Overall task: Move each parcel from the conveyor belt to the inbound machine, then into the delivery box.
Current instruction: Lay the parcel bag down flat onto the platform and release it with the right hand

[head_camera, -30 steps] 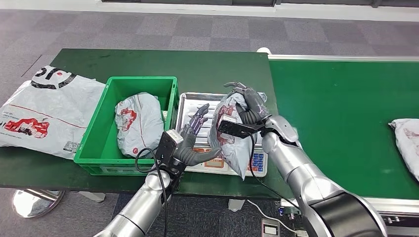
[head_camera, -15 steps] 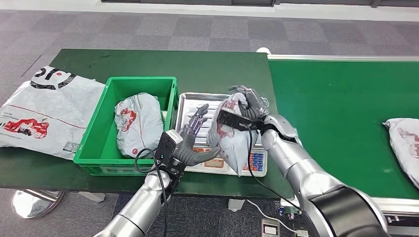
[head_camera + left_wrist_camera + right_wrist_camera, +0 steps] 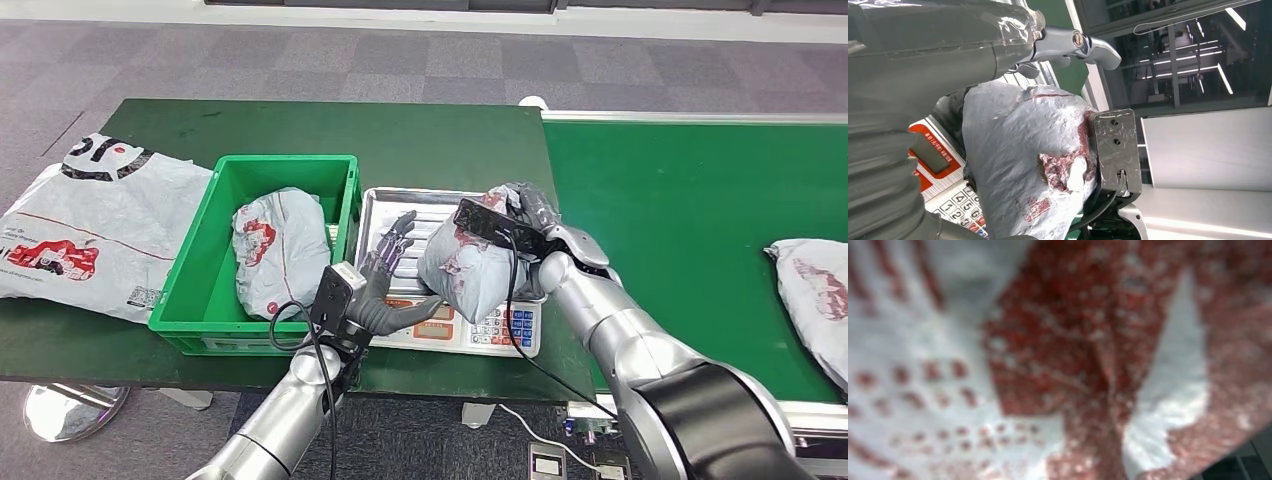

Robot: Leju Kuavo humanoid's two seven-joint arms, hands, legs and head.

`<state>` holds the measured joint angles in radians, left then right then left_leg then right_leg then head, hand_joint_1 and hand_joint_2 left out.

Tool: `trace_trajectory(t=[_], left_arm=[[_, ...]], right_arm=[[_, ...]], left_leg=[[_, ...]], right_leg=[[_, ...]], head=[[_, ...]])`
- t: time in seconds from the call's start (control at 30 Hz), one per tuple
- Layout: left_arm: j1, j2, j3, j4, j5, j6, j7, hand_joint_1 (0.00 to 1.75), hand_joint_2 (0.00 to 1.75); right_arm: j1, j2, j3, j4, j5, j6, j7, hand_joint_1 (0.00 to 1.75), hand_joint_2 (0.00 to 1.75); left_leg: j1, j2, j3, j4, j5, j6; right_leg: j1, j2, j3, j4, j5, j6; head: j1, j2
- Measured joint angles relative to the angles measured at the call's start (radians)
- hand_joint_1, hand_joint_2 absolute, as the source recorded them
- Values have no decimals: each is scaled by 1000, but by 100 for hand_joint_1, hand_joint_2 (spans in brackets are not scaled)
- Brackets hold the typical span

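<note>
Dark green table (image 3: 400,140) spanning the left and middle of the scene, butted on the right by the brighter green conveyor belt (image 3: 690,200). At the table's far-left end, a large flat grey mail bag (image 3: 90,225) with red and black print. Just right of it, an open green delivery box (image 3: 215,300) with one grey parcel in the box (image 3: 280,250) resting inside. Right of the box and just beside it, the inbound machine (image 3: 505,328): a scale with a steel tray and a keypad front at the near edge. On the belt, far right and well apart from both hands, a waiting parcel (image 3: 815,300) partly cut by the frame edge.

Over the right part of the steel tray, a crumpled grey-and-red held parcel (image 3: 465,270), (image 3: 1018,165), low against the tray; whether resting on it cannot be told. Right hand (image 3: 525,215) on the far-right top of this parcel, fingers wrapped over the upper edge, gripping it, with the black wrist camera block pressed against the bag's face. Close blurred red-and-white print of the bag (image 3: 1058,360) in the right wrist view.

Left hand (image 3: 385,285) just left of the held parcel, over the near-left part of the tray, palm turned toward the bag, fingers spread and raised, holding nothing; thumb close to the bag's lower left side, contact not clear.
</note>
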<state>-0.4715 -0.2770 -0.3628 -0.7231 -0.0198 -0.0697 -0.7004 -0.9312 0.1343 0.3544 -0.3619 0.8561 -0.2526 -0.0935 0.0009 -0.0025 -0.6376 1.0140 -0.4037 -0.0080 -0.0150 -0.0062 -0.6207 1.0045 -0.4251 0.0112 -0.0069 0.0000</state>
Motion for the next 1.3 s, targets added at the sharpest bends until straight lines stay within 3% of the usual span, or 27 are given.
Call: trace_trajectory(t=[0.3,0.43,0.6,0.73,0.97,1.2,1.3], left_arm=[[0,0,0,3,0,10,0,0,175],[0,1,0,4,0,15,0,0,175],[0,3,0,5,0,20,0,0,175],[0,3,0,5,0,21,0,0,175],[0,2,0,5,-1,20,0,0,175],[-1,-2,0,5,-2,16,0,0,175],[-1,-2,0,5,-2,14,0,0,175]], right_arm=[[-21,0,0,30,28,107,132,175,175],[-30,0,0,38,35,147,161,1,175],[-24,0,0,39,14,111,69,0,175],[-2,0,-4,39,-62,1,-86,0,175],[36,2,-57,29,-189,-185,-284,0,175],[53,-1,-140,11,-256,-393,-450,0,175],[54,-9,-177,-16,-249,-440,-504,0,175]], left_leg=[[0,0,0,0,0,0],[0,0,1,0,0,0],[0,0,1,0,0,0],[0,0,1,0,0,0],[0,0,1,0,0,0],[0,0,0,0,0,0],[0,0,0,0,0,0]], right_leg=[[0,0,0,0,0,0],[0,0,1,0,0,0],[0,0,1,0,0,0],[0,1,1,0,0,0],[0,1,0,0,0,0],[0,1,0,0,0,0],[0,1,0,0,0,0]], head=[[0,0],[0,0],[0,0],[0,0],[0,0],[0,0],[0,0]])
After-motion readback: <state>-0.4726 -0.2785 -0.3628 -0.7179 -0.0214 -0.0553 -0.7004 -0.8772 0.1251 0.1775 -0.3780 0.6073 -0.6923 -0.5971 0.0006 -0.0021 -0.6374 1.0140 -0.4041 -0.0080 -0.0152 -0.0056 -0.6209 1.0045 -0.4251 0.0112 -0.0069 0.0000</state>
